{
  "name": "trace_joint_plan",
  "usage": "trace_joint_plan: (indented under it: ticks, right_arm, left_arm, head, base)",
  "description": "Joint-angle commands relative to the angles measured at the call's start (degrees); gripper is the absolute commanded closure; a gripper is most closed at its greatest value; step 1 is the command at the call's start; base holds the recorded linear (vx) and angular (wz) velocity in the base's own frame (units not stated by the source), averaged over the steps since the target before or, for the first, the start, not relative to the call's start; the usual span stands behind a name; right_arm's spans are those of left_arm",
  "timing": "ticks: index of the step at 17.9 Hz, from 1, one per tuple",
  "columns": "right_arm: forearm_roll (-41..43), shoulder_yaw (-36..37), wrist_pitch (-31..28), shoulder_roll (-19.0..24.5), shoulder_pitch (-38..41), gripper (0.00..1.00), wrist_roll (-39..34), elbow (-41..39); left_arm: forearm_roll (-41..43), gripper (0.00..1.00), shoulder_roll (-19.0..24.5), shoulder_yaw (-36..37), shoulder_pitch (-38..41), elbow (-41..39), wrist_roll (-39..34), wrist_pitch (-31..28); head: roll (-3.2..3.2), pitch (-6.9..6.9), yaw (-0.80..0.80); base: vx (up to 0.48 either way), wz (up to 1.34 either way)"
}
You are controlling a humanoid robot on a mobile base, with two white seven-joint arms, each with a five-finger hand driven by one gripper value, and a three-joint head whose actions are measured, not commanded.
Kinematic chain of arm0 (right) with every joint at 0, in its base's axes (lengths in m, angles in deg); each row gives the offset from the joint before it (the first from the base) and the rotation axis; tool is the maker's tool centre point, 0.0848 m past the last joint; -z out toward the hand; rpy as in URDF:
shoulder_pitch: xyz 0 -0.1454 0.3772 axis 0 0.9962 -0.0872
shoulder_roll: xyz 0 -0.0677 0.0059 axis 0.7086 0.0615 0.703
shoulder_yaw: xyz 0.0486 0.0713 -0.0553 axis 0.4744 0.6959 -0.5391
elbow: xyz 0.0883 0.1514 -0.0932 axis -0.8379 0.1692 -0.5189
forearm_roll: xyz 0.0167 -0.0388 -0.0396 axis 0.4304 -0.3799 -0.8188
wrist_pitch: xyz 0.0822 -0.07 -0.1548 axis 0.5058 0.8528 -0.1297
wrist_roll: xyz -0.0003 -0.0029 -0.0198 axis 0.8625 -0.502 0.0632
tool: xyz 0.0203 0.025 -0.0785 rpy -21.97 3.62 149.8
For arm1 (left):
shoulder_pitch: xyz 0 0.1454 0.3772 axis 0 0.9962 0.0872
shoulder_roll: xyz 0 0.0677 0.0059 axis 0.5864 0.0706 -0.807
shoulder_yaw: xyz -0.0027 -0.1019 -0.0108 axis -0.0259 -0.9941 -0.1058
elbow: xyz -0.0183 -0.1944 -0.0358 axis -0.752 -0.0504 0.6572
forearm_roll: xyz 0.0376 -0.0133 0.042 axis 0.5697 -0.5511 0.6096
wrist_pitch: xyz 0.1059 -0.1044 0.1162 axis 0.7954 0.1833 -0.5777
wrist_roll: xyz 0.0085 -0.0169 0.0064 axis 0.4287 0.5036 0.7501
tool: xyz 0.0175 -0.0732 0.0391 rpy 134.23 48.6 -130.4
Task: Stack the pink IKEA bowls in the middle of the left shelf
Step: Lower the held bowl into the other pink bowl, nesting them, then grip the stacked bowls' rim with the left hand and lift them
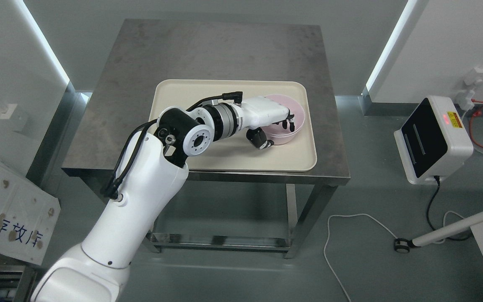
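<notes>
Grey mottled metal table lies bare around a cream rounded tray, whose near edge reaches almost to the table's near edge. On the tray's right end sits the pink bowl. Left hand clamps its rim, dark fingers inside, thumb outside.

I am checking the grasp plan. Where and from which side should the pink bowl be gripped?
Probably at the rim of the pink bowl. It sits upright and open on the right part of the tray, so the thin wall can be pinched from above. The left robot hand already reaches over its near-left rim.
</notes>
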Motion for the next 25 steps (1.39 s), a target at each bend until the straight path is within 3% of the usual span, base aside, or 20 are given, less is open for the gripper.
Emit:
trace_joint_plan:
  ticks: [1,5,10,15,22,25]
  right_arm:
    - [0.0,0.6,0.0,-1.0,1.7,0.0,0.0,-1.9]
    - [0.0,0.7,0.0,-1.0,1.7,0.0,0.0,-1.9]
    - [0.0,0.6,0.0,-1.0,1.7,0.0,0.0,-1.9]
    - [0.0,0.6,0.0,-1.0,1.7,0.0,0.0,-1.9]
    - [0.0,0.6,0.0,-1.0,1.7,0.0,0.0,-1.9]
    - [0.0,0.6,0.0,-1.0,1.7,0.0,0.0,-1.9]
  left_arm:
    - [0.6,0.76,1.0,1.5,-0.1,2.1,0.0,0.4]
    - [-3.4,0.99,1.0,0.8,0.1,2.7,-0.5,0.6]
    - [-9.7,1.0,1.0,-4.0,-0.1,3.3,-3.4,0.3]
    - [-14.0,0.99,1.0,-16.8,-0.4,1.1,-5.5,1.4]
    - [-14.0,0.98,1.0,-35.6,1.3,-1.2,1.6,18.0]
    - [-16.9,0.98,2.3,-41.9,3.2,-2.9,5.2,28.3]
  head:
    - [0.0,0.0,0.0]
    - [0.0,0.0,0.0]
    - [0.0,0.0,0.0]
    - [0.0,0.0,0.0]
    - [0.0,0.0,0.0]
    - [0.0,0.0,0.0]
  base:
    - [0.0,0.0]
    - [0.0,0.0]
    - [0.0,0.0]
    - [0.0,0.0]
    - [0.0,0.0]
    - [0.003,0.02]
